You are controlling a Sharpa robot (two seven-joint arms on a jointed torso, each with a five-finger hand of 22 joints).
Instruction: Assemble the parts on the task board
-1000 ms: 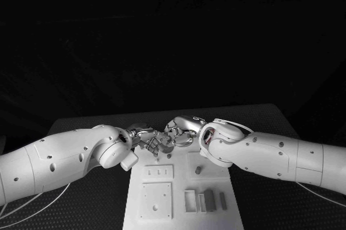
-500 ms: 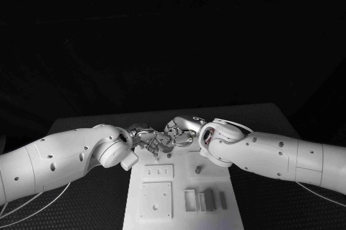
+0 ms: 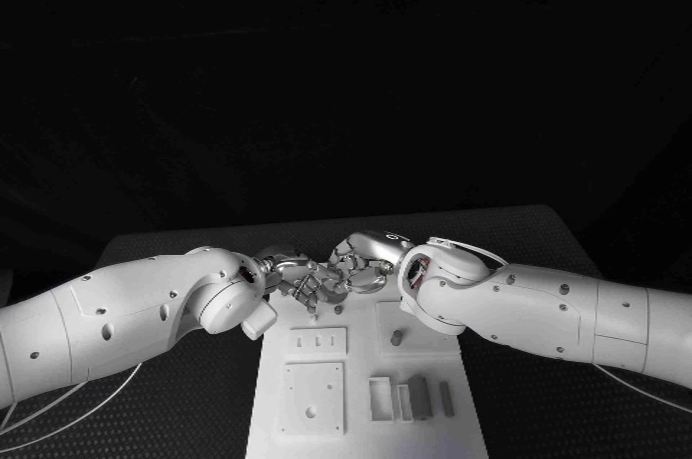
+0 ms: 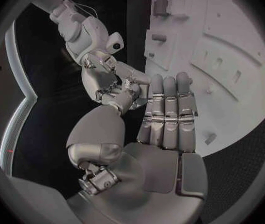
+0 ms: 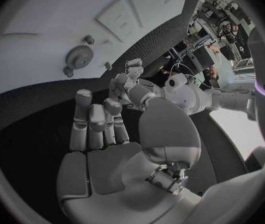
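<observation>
Although one second separates the earlier head picture from this one, nothing on the table has visibly moved — both arms and the board's contents keep their places.

The left hand point(image 3: 296, 277) and the right hand point(image 3: 361, 262) meet at the 12 o'clock end of the task board point(image 3: 361, 419), fingertips close together. In the left wrist view the left hand point(image 4: 163, 129) is partly closed with its fingers bent and side by side, nothing in it. In the right wrist view the right hand point(image 5: 98, 134) has its fingers curled and its palm bare. Whether a small part sits between the two sets of fingertips cannot be told.

Counted on the board: three plates — a small plate point(image 3: 317, 342), a larger plate point(image 3: 312, 399) toward 6 o'clock and a third plate toward 3 o'clock; one peg point(image 3: 397, 337) at 3 o'clock of the small plate; one cluster of blocks point(image 3: 411, 399). The right wrist view shows one gear point(image 5: 78, 56).
</observation>
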